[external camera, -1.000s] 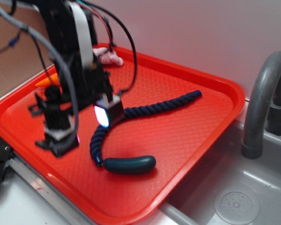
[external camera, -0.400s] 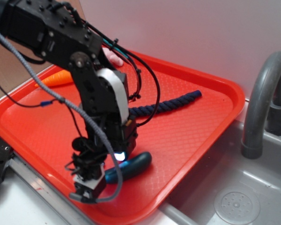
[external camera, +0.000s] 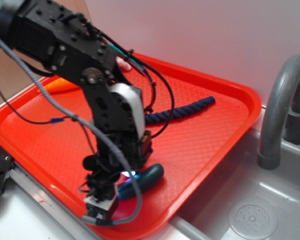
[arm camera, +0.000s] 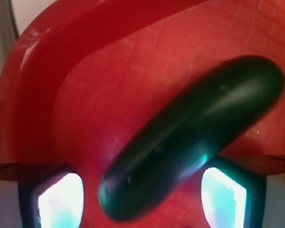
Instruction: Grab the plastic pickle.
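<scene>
The plastic pickle (external camera: 146, 176) is a glossy dark teal sausage lying near the front edge of the red tray (external camera: 210, 145). My gripper (external camera: 126, 176) has come down over its left end, and the arm hides that end in the exterior view. In the wrist view the pickle (arm camera: 194, 137) runs diagonally from upper right to lower left. Its lower end lies between the two glowing fingertips (arm camera: 61, 202) of the gripper (arm camera: 140, 199). The gripper is open, with red tray showing on both sides of the pickle.
A dark-blue twisted rope (external camera: 185, 110) lies across the tray's middle. An orange carrot (external camera: 60, 85) and a pink item (external camera: 123, 62) are at the far left rim. A grey faucet (external camera: 280, 100) and the sink (external camera: 255, 215) are to the right.
The arm has swung from the tray's left rear to the front and dropped over the pickle. The pickle has turned slightly, its right end now pointing further back.
</scene>
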Tool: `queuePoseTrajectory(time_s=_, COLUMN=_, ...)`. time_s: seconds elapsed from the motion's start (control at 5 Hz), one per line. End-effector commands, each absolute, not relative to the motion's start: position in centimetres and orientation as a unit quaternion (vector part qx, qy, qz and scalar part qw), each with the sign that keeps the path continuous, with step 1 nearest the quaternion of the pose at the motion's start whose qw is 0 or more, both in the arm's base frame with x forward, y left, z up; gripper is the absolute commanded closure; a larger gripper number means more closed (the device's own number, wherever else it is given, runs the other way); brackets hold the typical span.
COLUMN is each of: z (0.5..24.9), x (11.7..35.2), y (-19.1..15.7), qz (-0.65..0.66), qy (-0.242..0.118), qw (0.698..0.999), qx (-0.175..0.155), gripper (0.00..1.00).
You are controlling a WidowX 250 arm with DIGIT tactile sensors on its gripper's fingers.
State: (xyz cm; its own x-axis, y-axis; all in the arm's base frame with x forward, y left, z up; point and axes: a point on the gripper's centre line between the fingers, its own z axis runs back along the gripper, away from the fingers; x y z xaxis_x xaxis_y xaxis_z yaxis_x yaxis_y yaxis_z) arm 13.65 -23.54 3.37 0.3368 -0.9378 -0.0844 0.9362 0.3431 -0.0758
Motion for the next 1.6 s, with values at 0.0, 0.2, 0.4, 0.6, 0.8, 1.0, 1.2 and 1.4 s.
queuePoseTrajectory(time_s=0.0, z=3.4, x=12.4, y=-25.0, qz=-0.512, qy=0.047, qw=0.857, qx=0.019, gripper=1.0)
queuePoseTrajectory(time_s=0.2, z=3.2, x=12.5, y=-24.9, qz=-0.502, qy=0.052, qw=0.863, qx=0.026, gripper=1.0)
queuePoseTrajectory(time_s=0.4, z=5.3, x=13.1, y=-23.5, qz=-0.467, qy=0.053, qw=0.881, qx=0.048, gripper=1.0)
queuePoseTrajectory(time_s=0.6, z=10.2, x=15.5, y=-18.4, qz=-0.355, qy=0.017, qw=0.935, qx=0.01, gripper=1.0)
queuePoseTrajectory(time_s=0.8, z=14.7, x=17.6, y=-12.4, qz=-0.236, qy=-0.01, qw=0.97, qx=-0.049, gripper=1.0)
queuePoseTrajectory(time_s=1.0, z=19.0, x=17.1, y=-9.5, qz=-0.113, qy=-0.019, qw=0.992, qx=-0.06, gripper=1.0)
queuePoseTrajectory(time_s=1.2, z=20.3, x=17.0, y=-9.4, qz=-0.02, qy=-0.039, qw=0.998, qx=-0.041, gripper=1.0)
queuePoseTrajectory(time_s=1.4, z=20.5, x=17.2, y=-9.7, qz=-0.021, qy=-0.044, qw=0.999, qx=-0.023, gripper=1.0)
